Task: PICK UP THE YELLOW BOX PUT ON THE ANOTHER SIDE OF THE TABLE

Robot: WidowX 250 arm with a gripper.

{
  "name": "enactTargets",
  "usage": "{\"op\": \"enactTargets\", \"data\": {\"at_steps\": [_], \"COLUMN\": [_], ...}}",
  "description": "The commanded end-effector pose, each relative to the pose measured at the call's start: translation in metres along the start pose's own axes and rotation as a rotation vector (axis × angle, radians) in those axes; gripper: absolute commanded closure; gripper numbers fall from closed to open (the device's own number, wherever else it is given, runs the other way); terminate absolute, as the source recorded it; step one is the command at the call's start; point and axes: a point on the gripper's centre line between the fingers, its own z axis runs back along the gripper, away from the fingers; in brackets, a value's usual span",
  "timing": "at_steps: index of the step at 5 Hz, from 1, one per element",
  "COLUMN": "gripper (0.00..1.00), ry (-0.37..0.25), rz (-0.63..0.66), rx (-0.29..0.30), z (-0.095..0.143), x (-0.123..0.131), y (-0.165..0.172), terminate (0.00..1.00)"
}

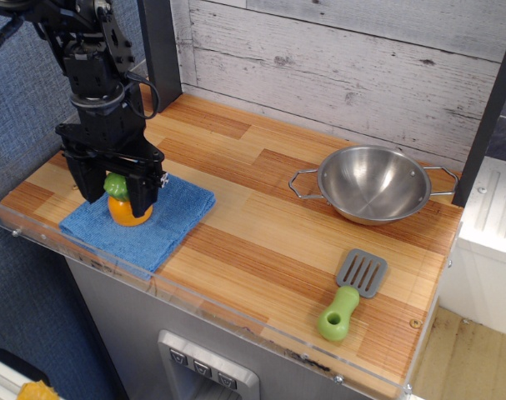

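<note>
At the left end of the table (261, 242), I see the yellow box (126, 206) resting on a folded blue cloth (140, 218), between the fingers of my gripper (112, 192). The jaws stand apart on either side of it; whether a pad touches it I cannot tell. It is really a rounded, smooth plastic fruit with a lumpy green cap, so I judge it light, stiff and liable to roll or slip. I would hold it across its widest part. The cloth looks soft and nubby, the striped planks smooth.
</note>
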Motion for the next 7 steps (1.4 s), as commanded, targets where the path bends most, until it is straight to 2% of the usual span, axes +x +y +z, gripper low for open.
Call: {"op": "enactTargets", "data": {"at_steps": [1, 2, 3, 4, 5, 6, 7], "gripper": [0.00, 0.00, 0.00, 0.00, 0.00, 0.00, 0.00], "ry": [-0.110, -0.197, -0.177, -0.165, -0.142, -0.101, -0.101], "rz": [-0.045, -0.047, -0.006, 0.020, 0.007, 0.026, 0.026], "rx": [0.048, 0.028, -0.040, -0.076, -0.071, -0.030, -0.030], "z": [0.041, 0.076, 0.092, 0.092, 0.085, 0.079, 0.079], "x": [0.001, -0.008, -0.018, -0.020, -0.017, -0.018, -0.018], "y": [-0.007, -0.011, -0.016, -0.024, -0.032, -0.032, -0.032], "terminate": [0.00, 0.00, 0.00, 0.00, 0.00, 0.00, 1.00]}}
